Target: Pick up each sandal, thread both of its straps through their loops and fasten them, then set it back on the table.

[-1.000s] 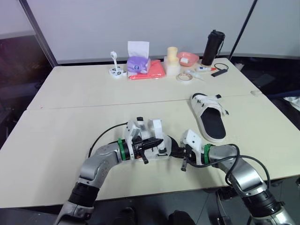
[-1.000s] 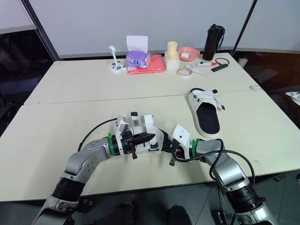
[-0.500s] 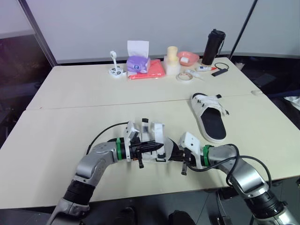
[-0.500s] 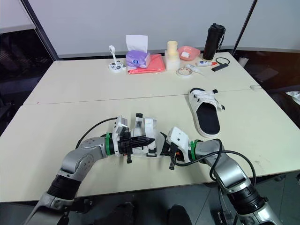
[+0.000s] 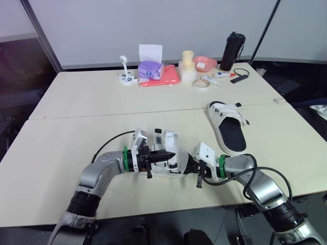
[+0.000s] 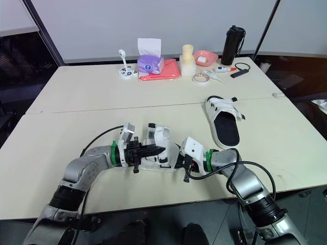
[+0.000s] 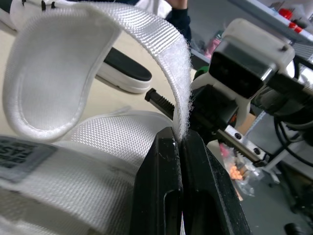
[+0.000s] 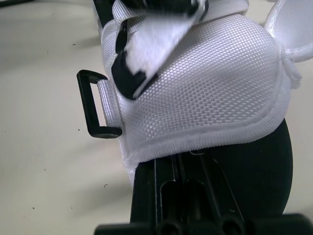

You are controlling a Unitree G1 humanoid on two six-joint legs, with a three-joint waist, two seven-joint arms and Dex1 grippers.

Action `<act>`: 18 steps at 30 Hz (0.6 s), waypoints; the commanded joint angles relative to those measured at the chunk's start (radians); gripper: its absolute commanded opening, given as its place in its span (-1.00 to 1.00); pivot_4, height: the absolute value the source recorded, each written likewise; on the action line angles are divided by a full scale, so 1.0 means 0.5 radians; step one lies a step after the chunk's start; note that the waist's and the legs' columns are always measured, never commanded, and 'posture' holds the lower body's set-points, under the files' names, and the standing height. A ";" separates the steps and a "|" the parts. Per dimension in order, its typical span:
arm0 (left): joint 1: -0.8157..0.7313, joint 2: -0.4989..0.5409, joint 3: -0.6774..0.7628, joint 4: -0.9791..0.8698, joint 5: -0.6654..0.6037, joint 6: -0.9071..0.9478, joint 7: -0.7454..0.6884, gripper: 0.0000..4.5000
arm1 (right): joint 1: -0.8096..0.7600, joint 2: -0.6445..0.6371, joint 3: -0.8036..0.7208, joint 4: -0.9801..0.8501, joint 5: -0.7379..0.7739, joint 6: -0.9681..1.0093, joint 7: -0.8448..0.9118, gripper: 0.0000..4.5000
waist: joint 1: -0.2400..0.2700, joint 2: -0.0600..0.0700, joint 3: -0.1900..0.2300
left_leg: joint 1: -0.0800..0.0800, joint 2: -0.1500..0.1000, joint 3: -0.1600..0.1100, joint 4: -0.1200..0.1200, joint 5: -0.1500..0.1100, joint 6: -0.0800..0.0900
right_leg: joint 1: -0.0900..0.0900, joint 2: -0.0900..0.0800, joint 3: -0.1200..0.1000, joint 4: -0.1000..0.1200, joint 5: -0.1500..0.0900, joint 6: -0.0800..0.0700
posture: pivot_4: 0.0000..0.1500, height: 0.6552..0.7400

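Note:
A white sandal with a black sole (image 5: 171, 159) is held just above the table near its front edge, between my two grippers. My left gripper (image 7: 178, 142) is shut on the end of one white strap (image 7: 73, 58), which curls up in an arc. My right gripper (image 8: 183, 181) is shut over the black sole (image 8: 254, 171), its tips tucked under the white upper (image 8: 205, 83). A black loop (image 8: 95, 105) hangs empty at the upper's side. The second sandal (image 5: 228, 127) lies flat on the table to the right, apart from both grippers.
Along the table's far edge stand a purple tissue box (image 5: 150, 69), a red cloth (image 5: 166, 76), a yellow cylinder (image 5: 187, 64), a pink bowl (image 5: 205, 63), a tape roll (image 5: 200, 84) and a black bottle (image 5: 232, 51). The table's front edge (image 5: 163, 206) runs close below the grippers.
Both grippers and the held sandal have shifted slightly to the left. The left gripper has drawn the strap end back toward the left arm.

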 commanded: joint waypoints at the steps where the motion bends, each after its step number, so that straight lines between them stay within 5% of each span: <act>1: -0.055 0.024 0.072 -0.027 -0.105 0.060 -0.077 -0.99 | 0.037 -0.007 0.070 0.059 -0.056 0.029 0.005 -1.00 | -0.001 0.000 0.000 | 0.000 0.000 0.000 0.000 0.000 0.000 | 0.000 0.000 0.000 0.000 0.000 0.000 | 1.00 1.00; 10: -0.141 0.002 0.109 -0.053 -0.216 0.193 -0.094 -0.99 | 0.061 -0.025 0.075 0.044 -0.064 0.030 0.002 -1.00 | 0.002 0.000 0.000 | 0.000 0.000 -0.001 0.001 0.000 0.000 | 0.001 0.000 0.000 0.000 0.000 0.000 | 1.00 1.00; 18: -0.123 0.038 -0.020 -0.053 -0.039 0.009 -0.190 -0.99 | 0.062 -0.022 0.077 0.042 -0.071 0.034 -0.008 -1.00 | 0.001 0.000 0.000 | 0.000 -0.001 0.000 0.001 0.000 0.000 | 0.001 0.000 0.000 0.000 0.000 0.000 | 1.00 1.00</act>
